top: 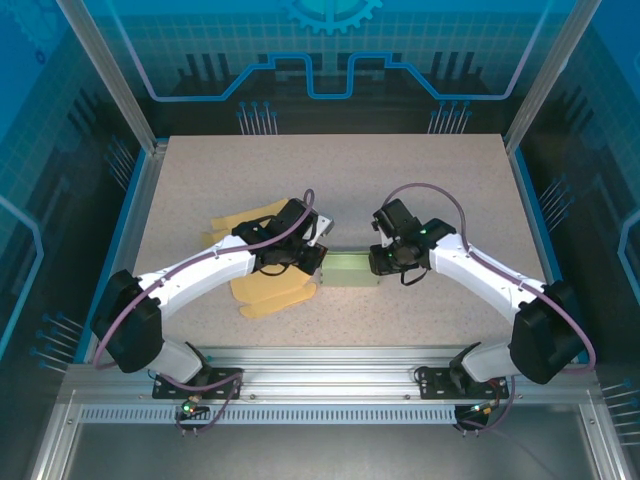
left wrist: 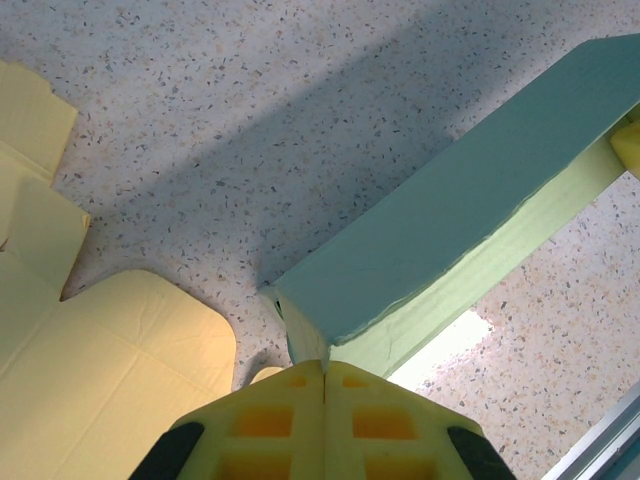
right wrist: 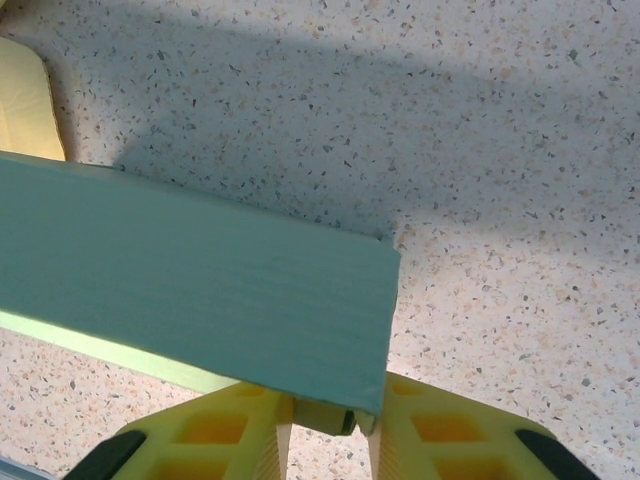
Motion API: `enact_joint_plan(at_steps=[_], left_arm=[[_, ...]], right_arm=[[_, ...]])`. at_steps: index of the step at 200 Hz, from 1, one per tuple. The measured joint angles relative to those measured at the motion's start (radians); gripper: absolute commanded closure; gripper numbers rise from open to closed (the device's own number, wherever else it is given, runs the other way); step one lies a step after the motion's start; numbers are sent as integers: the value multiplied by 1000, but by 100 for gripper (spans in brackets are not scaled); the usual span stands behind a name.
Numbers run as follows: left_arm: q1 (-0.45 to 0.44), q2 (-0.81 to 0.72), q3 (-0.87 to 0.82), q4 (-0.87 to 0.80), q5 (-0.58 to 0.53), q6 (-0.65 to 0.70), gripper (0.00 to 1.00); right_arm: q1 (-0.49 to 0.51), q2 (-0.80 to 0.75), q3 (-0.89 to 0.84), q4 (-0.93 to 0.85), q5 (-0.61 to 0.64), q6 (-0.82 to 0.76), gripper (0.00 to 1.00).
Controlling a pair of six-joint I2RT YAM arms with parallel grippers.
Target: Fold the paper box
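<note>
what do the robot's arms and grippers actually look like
The left arm and right arm both have smooth white curved links with chunky black joints, and a purplish-grey cable loops alongside each. The left gripper and right gripper have yellow fingers moulded with rectangular pockets, with black patches near their base.

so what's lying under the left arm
A flat yellow cardboard sheet on the table: flaps stick out either side of the left arm, but its middle is covered, so its full shape can't be seen.
</note>
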Motion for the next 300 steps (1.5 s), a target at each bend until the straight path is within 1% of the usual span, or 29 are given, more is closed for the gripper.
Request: enact_joint_plan(at_steps=[77,133,178,216,300], left_arm=[[0,0,7,-25,15,-37,100],[2,0,8,-25,35,-115,100],[3,0,8,-24,51,-183,100],[16,0,8,-23,85,-227,100],[26,-10,-20,21,101,-293,100]], right_arm=[[29,26,24,-7,60,0,78],[41,32,30,-11,89,0,78],[42,33,31,-11,93,0,79],[42,34,31,-11,93,0,79],[42,34,31,-10,93,0,79]])
